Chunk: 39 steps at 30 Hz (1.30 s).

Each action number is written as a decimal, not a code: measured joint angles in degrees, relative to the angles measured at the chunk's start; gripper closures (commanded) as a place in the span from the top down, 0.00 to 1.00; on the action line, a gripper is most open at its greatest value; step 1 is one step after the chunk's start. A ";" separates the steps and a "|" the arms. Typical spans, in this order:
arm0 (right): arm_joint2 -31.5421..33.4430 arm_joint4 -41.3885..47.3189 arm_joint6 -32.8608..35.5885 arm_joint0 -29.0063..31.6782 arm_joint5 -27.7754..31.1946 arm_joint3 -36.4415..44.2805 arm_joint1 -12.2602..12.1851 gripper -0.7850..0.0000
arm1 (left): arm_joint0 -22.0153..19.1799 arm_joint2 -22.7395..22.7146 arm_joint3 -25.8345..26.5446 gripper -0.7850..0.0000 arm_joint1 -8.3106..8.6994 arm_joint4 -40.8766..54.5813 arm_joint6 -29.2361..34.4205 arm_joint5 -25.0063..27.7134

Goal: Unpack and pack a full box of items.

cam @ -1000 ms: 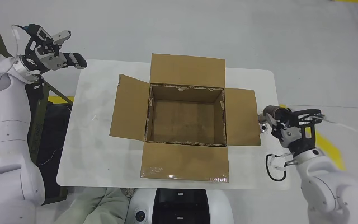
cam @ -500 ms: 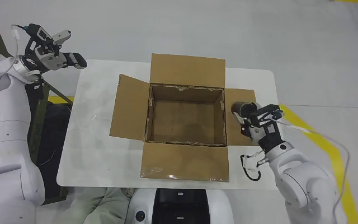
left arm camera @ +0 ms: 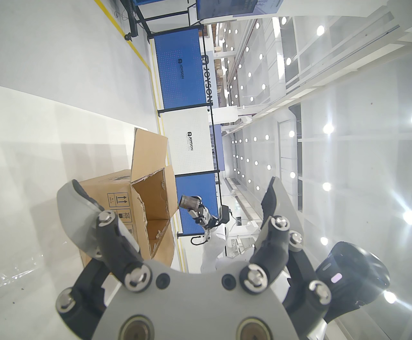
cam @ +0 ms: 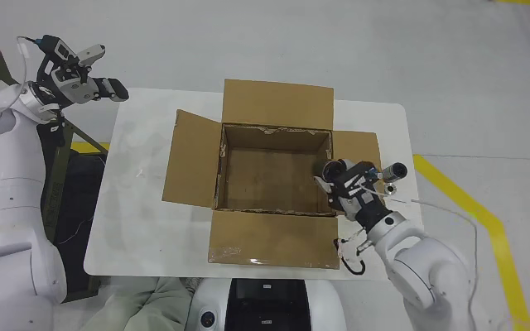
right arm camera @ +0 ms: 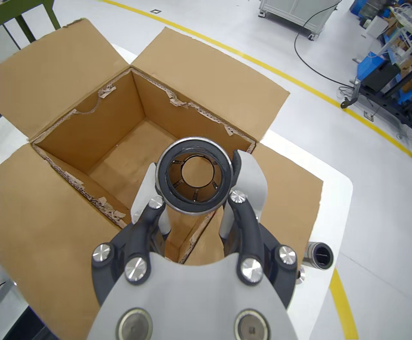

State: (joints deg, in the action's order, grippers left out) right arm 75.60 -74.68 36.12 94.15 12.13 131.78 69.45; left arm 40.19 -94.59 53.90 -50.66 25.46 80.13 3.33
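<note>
Top view: my right gripper (cam: pixel 338 178) sits over the right wall of the box (cam: pixel 277 103); my left gripper (cam: pixel 106 88) hangs at the far-left corner of the table (cam: pixel 141 215). Left wrist view: jaws spread wide, empty. Right wrist view: jaws clamp a bearing (right arm camera: pixel 194 175); a second bearing (right arm camera: pixel 318 254) lies beside the right flap.

Floor (cam: pixel 431 50): pale grey, glossy, with a yellow line (cam: pixel 460 190) bending past the white, round-cornered counter (cam: pixel 141 223). A black cable (right arm camera: pixel 296 48) lies loose on the floor by a grey cabinet (right arm camera: pixel 289 9) on castors. Blue pegboard panels (left arm camera: pixel 180 74) and one white panel (left arm camera: pixel 190 145) stand in black frames. Ceiling: rows of round lamps (left arm camera: pixel 328 128), lit.
</note>
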 measured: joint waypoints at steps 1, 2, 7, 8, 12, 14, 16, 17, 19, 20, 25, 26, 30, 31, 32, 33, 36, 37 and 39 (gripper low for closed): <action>-0.79 0.28 0.50 -0.56 -0.02 -0.53 0.06 0.00 | 0.00 0.00 0.00 1.00 0.00 0.00 0.00 0.00; -1.36 0.56 0.97 -1.03 -0.08 -0.96 0.10 0.00 | 0.00 0.00 0.00 1.00 0.00 0.00 0.00 0.00; -4.16 2.71 4.22 -4.34 -0.39 -3.28 0.39 0.00 | 0.00 0.00 0.00 1.00 0.00 0.00 0.00 0.00; -4.54 3.04 4.72 -4.92 -0.48 -3.67 0.44 0.00 | 0.00 0.00 0.00 1.00 0.00 0.00 0.00 0.00; -5.91 4.37 6.45 -7.03 -0.81 -5.16 0.61 0.00 | 0.00 0.00 0.00 1.00 0.00 0.00 0.00 0.00; -6.51 5.08 7.06 -7.95 -0.87 -5.83 0.69 0.00 | 0.00 0.00 0.00 1.00 0.00 0.00 0.00 0.00; -7.02 5.75 7.45 -8.78 -1.02 -6.43 0.76 0.00 | 0.00 0.00 0.00 1.00 0.00 0.00 0.00 0.00; -7.27 6.02 7.60 -9.16 -1.10 -6.70 0.80 0.00 | 0.00 0.00 0.00 1.00 0.00 0.00 0.00 0.00; -8.05 6.57 8.02 -10.27 -1.29 -7.58 0.92 0.00 | 0.00 0.00 0.00 1.00 0.00 0.00 0.00 0.00; -8.51 6.78 8.28 -10.88 -1.38 -8.07 0.99 0.00 | 0.00 0.00 0.00 1.00 0.00 0.00 0.00 0.00; -12.25 7.42 10.23 -15.48 -2.42 -11.45 1.63 0.00 | 0.00 0.00 0.00 1.00 0.00 0.00 0.00 0.00; -13.02 7.43 10.57 -16.39 -2.68 -12.14 1.78 0.00 | 0.00 0.00 0.00 1.00 0.00 0.00 0.00 0.00; -16.37 7.43 11.49 -20.25 -4.35 -15.57 2.52 0.00 | 0.00 0.00 0.00 1.00 0.00 0.00 0.00 0.00; -17.40 7.44 11.58 -21.39 -4.94 -16.72 2.78 0.00 | 0.00 0.00 0.00 1.00 0.00 0.00 0.00 0.00; -18.13 7.39 11.62 -22.19 -5.38 -17.58 2.97 0.00 | 0.00 0.00 0.00 1.00 0.00 0.00 0.00 0.00; -18.86 7.25 11.63 -22.93 -5.81 -18.40 3.16 0.00 | 0.00 0.00 0.00 1.00 0.00 0.00 0.00 0.00; -21.15 6.59 11.64 -25.12 -7.23 -20.88 3.77 0.00 | 0.00 0.00 0.00 1.00 0.00 0.00 0.00 0.00; -22.03 6.36 11.66 -25.94 -7.75 -21.85 4.02 0.00 | 0.00 0.00 0.00 1.00 0.00 0.00 0.00 0.00; -23.46 6.01 11.76 -27.18 -8.39 -23.31 4.43 0.00 | 0.00 0.00 0.00 1.00 0.00 0.00 0.00 0.00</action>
State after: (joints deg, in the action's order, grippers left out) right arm 52.14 -68.66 47.87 66.98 3.74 108.47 73.88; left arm 40.19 -94.59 53.90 -50.66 25.46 80.13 3.33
